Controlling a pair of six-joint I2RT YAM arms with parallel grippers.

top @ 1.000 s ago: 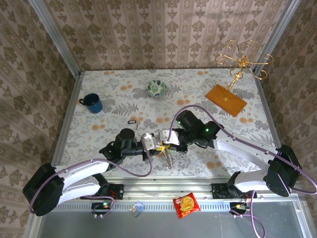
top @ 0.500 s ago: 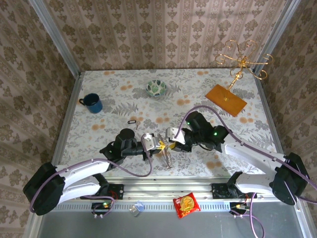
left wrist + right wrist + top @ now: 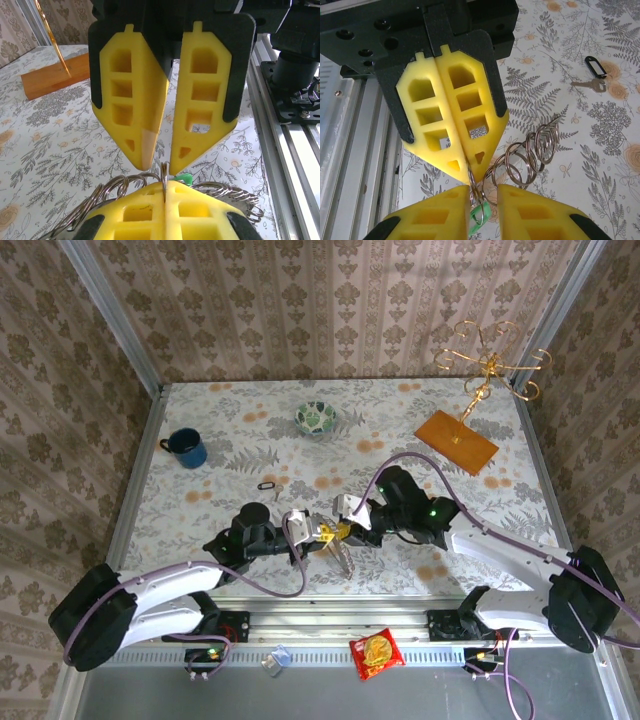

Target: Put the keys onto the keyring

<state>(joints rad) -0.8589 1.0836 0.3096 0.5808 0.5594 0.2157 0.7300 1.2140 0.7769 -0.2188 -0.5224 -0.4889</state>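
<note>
One green-headed key (image 3: 479,218) hangs by left fingers (image 3: 470,110); one black-tagged key (image 3: 592,76) lies apart.

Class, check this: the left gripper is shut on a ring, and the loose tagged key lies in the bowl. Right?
No. The key lies on the bare table, apart from the bowl, as the top view shows. The left gripper is indeed shut on a ring.

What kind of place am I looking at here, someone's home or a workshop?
Probably a robot test booth dressed up to look homely, not a real home. Wallpapered panels box in a floral-covered table, and two robot arms are bolted to a bare metal rail along its near edge.
</note>
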